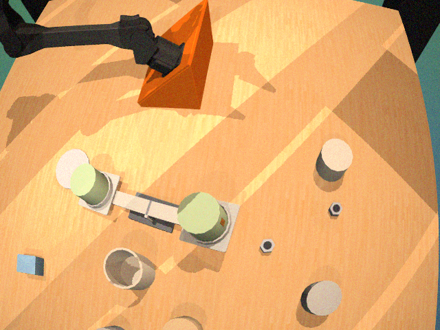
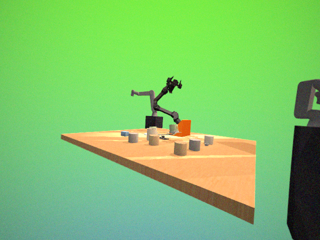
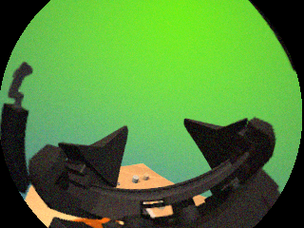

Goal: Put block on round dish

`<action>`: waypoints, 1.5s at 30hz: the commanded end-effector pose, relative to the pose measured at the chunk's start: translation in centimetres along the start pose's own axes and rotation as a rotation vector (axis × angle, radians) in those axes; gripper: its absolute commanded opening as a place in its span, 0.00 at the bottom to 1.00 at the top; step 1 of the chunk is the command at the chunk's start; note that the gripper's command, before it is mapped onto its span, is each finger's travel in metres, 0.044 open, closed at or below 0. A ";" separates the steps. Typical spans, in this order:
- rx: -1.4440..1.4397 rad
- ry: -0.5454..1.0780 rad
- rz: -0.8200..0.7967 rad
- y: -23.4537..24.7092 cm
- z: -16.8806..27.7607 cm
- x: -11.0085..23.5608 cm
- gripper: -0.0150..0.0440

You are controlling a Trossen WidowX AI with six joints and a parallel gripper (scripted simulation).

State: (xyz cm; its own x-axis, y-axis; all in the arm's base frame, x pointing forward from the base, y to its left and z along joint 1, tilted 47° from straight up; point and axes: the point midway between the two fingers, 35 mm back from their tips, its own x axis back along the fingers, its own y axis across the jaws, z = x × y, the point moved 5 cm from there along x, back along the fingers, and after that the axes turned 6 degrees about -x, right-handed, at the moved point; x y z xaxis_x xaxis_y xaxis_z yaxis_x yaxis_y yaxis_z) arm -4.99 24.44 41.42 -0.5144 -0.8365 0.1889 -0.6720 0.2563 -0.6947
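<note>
Two pale green cups stand upside down on the end plates of a small balance (image 1: 131, 203): the left cup (image 1: 89, 183) and the right cup (image 1: 202, 217). No block shows; the cups hide whatever is under them. The white round dish (image 1: 67, 161) lies flat just behind the left cup, partly covered by it in this view. My gripper (image 2: 174, 82) (image 3: 156, 124) is open and empty. It is raised high above the table's far side and points up at the green background, far from both cups. A dark arm link (image 1: 89, 35) reaches to the orange wedge.
An orange wedge (image 1: 181, 67) (image 2: 184, 127) stands at the back. A blue cube (image 1: 29, 264), an open beige cup (image 1: 126, 268), two capped cylinders (image 1: 333, 159) (image 1: 321, 297) and two hex nuts (image 1: 335, 208) (image 1: 266, 245) lie around the balance.
</note>
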 end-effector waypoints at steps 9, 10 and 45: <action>-0.110 0.306 0.083 4.2 6.2 -6.2 1.00; -0.122 0.333 0.094 4.4 6.9 -6.7 1.00; -0.498 1.164 0.822 5.9 32.5 -9.4 1.00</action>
State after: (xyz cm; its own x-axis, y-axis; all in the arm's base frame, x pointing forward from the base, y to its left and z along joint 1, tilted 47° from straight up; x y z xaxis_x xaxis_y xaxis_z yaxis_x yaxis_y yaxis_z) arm 12.59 19.62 14.20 -0.8192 0.3093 0.4829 -0.0614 0.7899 -0.6102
